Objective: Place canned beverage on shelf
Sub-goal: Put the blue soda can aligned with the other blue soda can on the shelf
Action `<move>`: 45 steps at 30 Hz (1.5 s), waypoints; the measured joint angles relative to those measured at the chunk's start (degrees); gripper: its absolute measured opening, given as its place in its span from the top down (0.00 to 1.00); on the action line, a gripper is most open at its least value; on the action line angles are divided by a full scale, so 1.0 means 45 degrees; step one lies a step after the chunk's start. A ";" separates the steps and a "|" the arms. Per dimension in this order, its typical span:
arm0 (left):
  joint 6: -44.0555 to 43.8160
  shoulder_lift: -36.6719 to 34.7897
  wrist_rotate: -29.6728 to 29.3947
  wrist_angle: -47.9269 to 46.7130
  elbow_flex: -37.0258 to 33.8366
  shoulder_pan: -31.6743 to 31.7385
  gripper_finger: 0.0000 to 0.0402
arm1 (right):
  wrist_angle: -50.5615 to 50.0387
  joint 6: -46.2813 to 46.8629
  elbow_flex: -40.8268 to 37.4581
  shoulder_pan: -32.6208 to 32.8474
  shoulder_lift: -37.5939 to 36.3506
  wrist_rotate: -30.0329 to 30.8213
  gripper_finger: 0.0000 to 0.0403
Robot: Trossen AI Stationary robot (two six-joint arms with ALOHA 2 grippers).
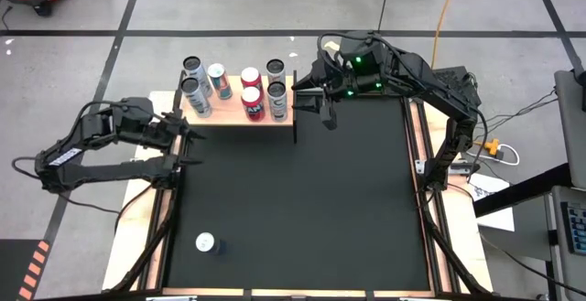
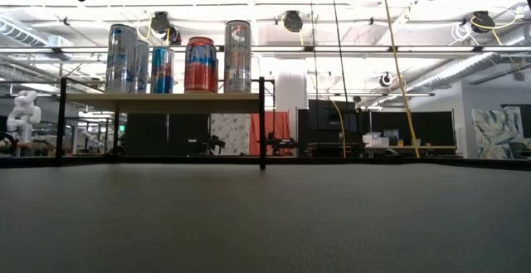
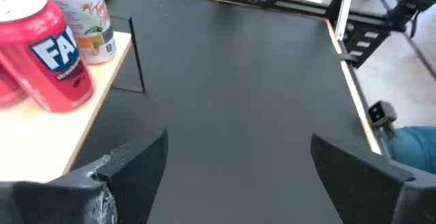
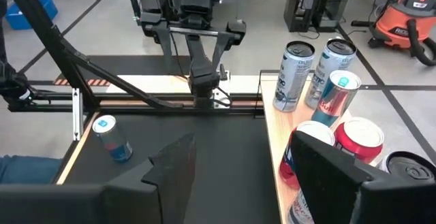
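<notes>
Standing upright at lower left, the can [image 1: 206, 243] lies nearer the spread, empty left tool [image 1: 189, 136] than the shelf [image 1: 240, 116].

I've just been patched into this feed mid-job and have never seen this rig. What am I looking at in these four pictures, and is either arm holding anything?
Two dark robot arms work over a black mat. One picture looks straight down, one looks level across the mat, and one comes from each arm's wrist. At the far side stands the shelf, a pale wood board on a thin black frame, carrying seven cans. One more can stands alone on the mat near the front left corner. The left gripper sits beside the shelf's left end, jaws open and empty. The right gripper is at the shelf's right end, jaws apart, holding nothing.
</notes>
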 joint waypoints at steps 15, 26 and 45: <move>-0.3790 0.0263 -0.0340 -0.0190 0.0000 -0.0176 0.10 | -0.0001 0.0044 0.0000 0.0005 0.0000 0.0000 0.46; -0.4955 0.0939 0.1084 -0.0528 0.0000 -0.0187 0.10 | 0.0077 0.0049 0.0000 0.0005 0.0068 -0.0049 0.46; -0.6266 0.2462 -0.0357 0.2160 0.0000 -0.5166 0.10 | 0.0075 0.0965 0.0000 0.0005 0.0068 -0.1996 0.46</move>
